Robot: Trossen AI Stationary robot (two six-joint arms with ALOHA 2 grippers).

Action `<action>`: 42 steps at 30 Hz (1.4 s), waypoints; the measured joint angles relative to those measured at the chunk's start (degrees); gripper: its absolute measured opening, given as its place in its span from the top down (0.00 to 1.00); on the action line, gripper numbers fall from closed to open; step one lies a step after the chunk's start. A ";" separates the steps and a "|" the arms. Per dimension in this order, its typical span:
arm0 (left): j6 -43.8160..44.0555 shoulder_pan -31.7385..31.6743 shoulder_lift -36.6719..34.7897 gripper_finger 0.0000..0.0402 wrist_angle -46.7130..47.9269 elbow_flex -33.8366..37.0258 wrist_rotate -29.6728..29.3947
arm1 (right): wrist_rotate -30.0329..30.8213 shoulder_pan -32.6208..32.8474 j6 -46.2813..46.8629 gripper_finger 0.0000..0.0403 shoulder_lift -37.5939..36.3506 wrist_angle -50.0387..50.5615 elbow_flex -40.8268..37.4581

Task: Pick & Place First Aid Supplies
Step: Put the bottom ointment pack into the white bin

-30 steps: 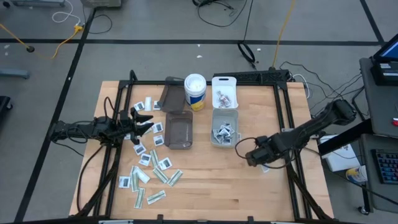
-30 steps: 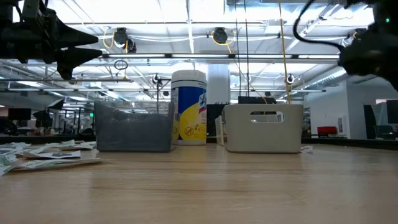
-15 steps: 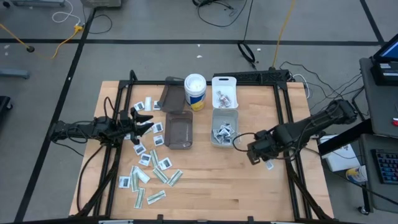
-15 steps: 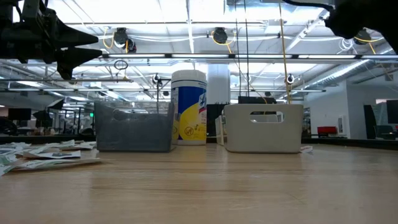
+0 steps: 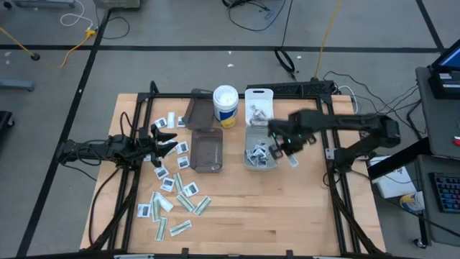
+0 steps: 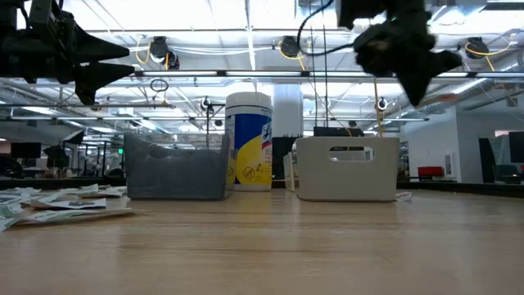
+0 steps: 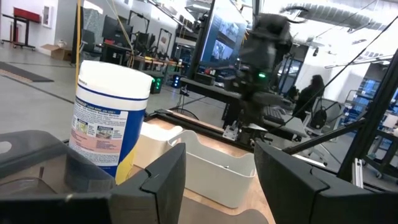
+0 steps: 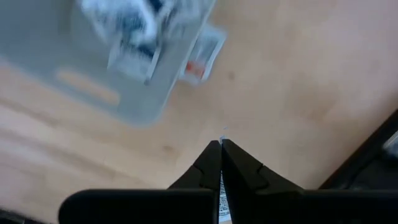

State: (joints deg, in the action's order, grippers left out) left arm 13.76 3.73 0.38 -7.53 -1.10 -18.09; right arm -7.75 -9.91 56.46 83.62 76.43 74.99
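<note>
A first aid packet (image 8: 222, 186) is pinched in the clenched right pincer (image 8: 220, 149) (above the clear bin's (image 5: 249, 162) edge); the left pincer (image 7: 217, 177) is held released.

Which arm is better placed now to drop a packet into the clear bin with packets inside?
The right. Its gripper is shut on a packet beside the clear bin. The left gripper is open above the loose packets, farther away.

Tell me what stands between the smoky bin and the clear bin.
High view: bare wood separates the smoky bin and clear bin; the wipes canister stands farther back.
</note>
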 joint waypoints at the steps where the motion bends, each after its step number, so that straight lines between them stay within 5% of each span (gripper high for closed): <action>1: 0.00 0.00 0.00 0.51 0.00 0.02 0.00 | -0.01 -2.16 -2.41 1.00 1.07 0.40 0.99; 14: 0.00 0.00 -0.01 0.51 0.00 0.02 0.00 | -0.21 -22.52 -25.03 1.00 22.49 4.16 24.23; 27: 0.00 0.00 0.00 0.51 0.00 0.02 0.00 | -1.32 -32.03 -32.48 1.00 41.20 10.40 49.88; 33: 0.02 0.00 -0.02 0.51 0.02 0.02 0.00 | 0.47 -32.18 -34.07 1.00 43.75 8.67 49.84; 42: 0.01 0.00 0.00 0.51 0.01 0.02 0.00 | 0.50 -30.84 -34.70 1.00 43.88 -4.22 39.79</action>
State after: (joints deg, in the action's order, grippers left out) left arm 13.77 3.73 0.38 -7.52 -1.09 -18.09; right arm -7.25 -40.75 21.76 127.50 72.20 114.78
